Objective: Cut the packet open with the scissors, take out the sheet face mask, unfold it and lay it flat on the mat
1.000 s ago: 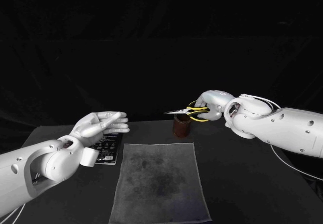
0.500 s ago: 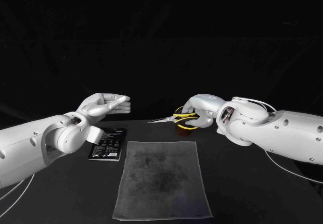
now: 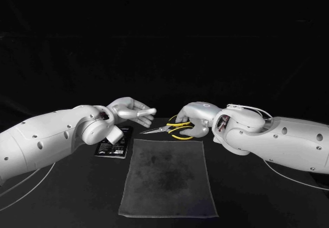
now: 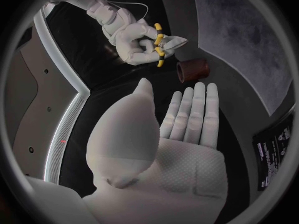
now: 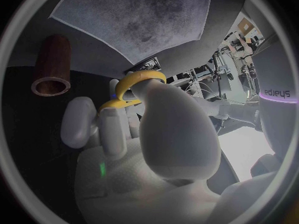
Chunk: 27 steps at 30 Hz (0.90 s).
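Observation:
My right hand (image 3: 194, 118) grips the yellow-handled scissors (image 3: 170, 128) above the mat's far edge, with the blades pointing toward my left hand. The handle loops (image 5: 133, 86) sit around its fingers (image 5: 113, 132). My left hand (image 3: 131, 112) hovers just beyond the blade tips, fingers partly open and holding nothing; its palm (image 4: 184, 145) faces my right hand (image 4: 132, 38) and the scissors (image 4: 161, 44). The black packet (image 3: 114, 147) lies flat on the table beside the mat's left edge, partly hidden under my left wrist. The grey mat (image 3: 167, 176) lies flat in the middle.
A brown cylindrical cup (image 4: 192, 69) stands upright on the table beyond the mat's far edge, below my right hand; its open mouth (image 5: 50, 87) is seen from that wrist. A white cable (image 3: 296, 183) trails across the black table (image 3: 260, 199) at the right.
My left hand has swung toward the centre. My right hand has carried the scissors higher and leftward, in front of the cup.

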### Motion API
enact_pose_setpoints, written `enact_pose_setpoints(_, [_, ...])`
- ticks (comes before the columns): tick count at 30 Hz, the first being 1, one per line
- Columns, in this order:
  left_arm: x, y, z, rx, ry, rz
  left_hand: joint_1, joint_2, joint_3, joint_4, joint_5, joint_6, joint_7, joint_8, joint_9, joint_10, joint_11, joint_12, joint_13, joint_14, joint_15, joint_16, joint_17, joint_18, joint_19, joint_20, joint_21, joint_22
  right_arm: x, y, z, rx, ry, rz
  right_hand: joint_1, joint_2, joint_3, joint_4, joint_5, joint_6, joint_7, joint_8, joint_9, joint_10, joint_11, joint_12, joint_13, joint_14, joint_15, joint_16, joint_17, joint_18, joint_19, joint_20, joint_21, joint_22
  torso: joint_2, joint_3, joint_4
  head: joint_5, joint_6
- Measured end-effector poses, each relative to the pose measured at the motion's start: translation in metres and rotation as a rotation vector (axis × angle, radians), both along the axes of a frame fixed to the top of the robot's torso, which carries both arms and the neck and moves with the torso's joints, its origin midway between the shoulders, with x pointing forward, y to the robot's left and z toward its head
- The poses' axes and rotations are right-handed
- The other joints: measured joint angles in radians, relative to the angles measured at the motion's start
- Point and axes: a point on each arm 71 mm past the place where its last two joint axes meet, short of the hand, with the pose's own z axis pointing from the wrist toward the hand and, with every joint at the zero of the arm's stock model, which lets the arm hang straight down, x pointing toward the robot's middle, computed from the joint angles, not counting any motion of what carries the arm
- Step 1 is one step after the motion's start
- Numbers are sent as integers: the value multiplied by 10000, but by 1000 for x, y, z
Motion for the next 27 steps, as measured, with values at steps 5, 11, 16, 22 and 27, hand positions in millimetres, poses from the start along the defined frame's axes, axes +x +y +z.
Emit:
enact_pose_setpoints(5, [-6, -18, -13, 1055, 826, -886, -86, 87, -253, -4, 1, 45, 24, 0, -1, 221, -90, 0, 6, 411, -140, 40, 93, 5, 456, -194, 116, -11, -3, 5, -2, -45, 16, 143, -1, 0, 0, 0, -4, -6, 4, -1, 17, 0, 0, -1, 0, -1, 0, -1, 2, 0, 0, 0, -1, -9, 2, 2, 9, 81, -54])
enact_pose_setpoints(11, [-9, -25, -22, 1694, 1483, -1446, -193, 193, -285, -4, 3, 120, 37, 3, 29, 389, -73, 0, 5, 450, -133, -42, 46, 3, 435, -200, 49, -109, -5, 7, -5, -147, 38, 232, -13, -13, 0, 0, -4, -23, -10, -2, 17, 0, -1, -56, 10, -1, 1, -7, 14, -1, -1, 0, -1, -6, 14, -4, -22, 126, -36])
enact_pose_setpoints(16, [-11, -27, -25, 1920, 1840, -1701, -323, 326, -434, 2, 5, 389, 95, 191, 100, 781, -178, 0, 44, 946, -282, 54, 161, 1, 861, -339, 49, -143, -6, 8, -8, -273, 125, 271, -14, -13, -1, 1, -4, -54, 21, -1, 32, -1, -2, -78, 10, -1, 1, 12, 15, -2, -1, 0, -1, -4, 14, 6, -17, 129, -72])
enact_pose_setpoints(22, [-16, -33, -27, 1756, 2285, -2008, -449, 574, -545, 1, 4, 621, 20, 332, 155, 1106, -279, 85, 77, 978, -312, 2, 231, -1, 862, -340, 49, -202, -4, 10, -12, -350, 216, 297, -163, 1, -1, 1, -4, -71, 33, -5, 32, -8, -9, -91, 10, -2, 2, 23, 16, -3, -1, 0, -2, -4, 14, 13, -10, 136, -131])
enact_pose_setpoints(27, [-19, -36, -29, 1343, 2771, -2267, -433, 778, -640, -9, 4, 798, -80, 453, 202, 1374, -385, 126, 109, 1023, -356, -5, 325, -3, 880, -359, 2, -215, -3, 11, -16, -387, 295, 283, -199, -12, -1, 1, -4, -92, 24, -13, 42, 7, -27, -91, 10, -3, 3, 22, 23, -4, -1, 0, -2, -21, 19, 19, -19, 174, -181])
